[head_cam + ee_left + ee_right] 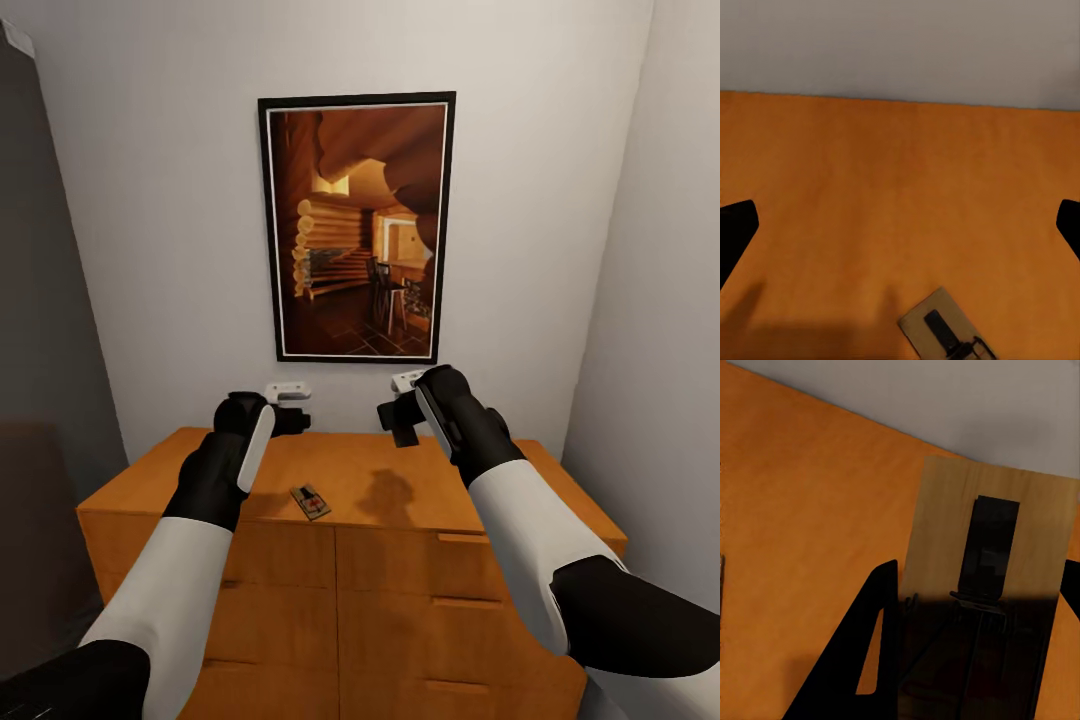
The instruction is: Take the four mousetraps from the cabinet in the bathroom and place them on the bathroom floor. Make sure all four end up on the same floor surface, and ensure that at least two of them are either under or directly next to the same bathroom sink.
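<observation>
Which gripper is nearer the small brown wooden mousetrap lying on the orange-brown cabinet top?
Left. The left gripper hovers open just behind the mousetrap; the right gripper, holding another mousetrap, hangs farther off to its right above the cabinet.

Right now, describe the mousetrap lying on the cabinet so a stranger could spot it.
Below the framed cabin picture stands an orange-brown cabinet. On its flat top, just right of the left gripper, lies the mousetrap: a tiny pale wooden board with dark metal parts.

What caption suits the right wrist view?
Right pincer shut on a mousetrap above the orange cabinet top.
</observation>
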Robot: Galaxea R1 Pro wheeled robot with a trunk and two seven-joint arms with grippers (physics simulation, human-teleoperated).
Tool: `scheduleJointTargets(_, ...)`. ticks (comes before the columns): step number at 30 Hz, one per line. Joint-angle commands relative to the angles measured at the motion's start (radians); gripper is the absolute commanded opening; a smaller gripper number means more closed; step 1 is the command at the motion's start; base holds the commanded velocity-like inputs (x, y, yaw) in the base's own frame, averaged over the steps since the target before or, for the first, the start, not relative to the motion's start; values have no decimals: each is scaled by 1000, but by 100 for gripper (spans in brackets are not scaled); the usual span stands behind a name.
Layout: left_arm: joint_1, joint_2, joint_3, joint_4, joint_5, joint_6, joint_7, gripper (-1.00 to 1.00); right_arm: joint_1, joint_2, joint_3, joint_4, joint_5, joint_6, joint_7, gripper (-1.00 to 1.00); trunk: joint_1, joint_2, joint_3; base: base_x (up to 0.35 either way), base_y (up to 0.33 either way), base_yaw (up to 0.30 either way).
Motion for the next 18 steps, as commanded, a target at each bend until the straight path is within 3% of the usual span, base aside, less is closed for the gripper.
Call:
scheduleJointTargets(1, -1, -1, 0, 1, 10, 3, 15, 100, -1, 0, 0, -1, 9, 4, 11, -100, 0, -1, -1, 0, 0, 19)
scheduleJointTargets(10, -1, -8, 3, 14, 27, 3, 40, 100, -1, 0, 0, 6, 6, 4, 10, -100, 0, -1, -1, 0, 0, 3)
scheduleJointTargets(18, -1, -8, 2, 13, 108, 5, 41, 100, -1, -8, -1, 7, 6, 4, 10, -100, 0, -1, -1, 0, 0, -38)
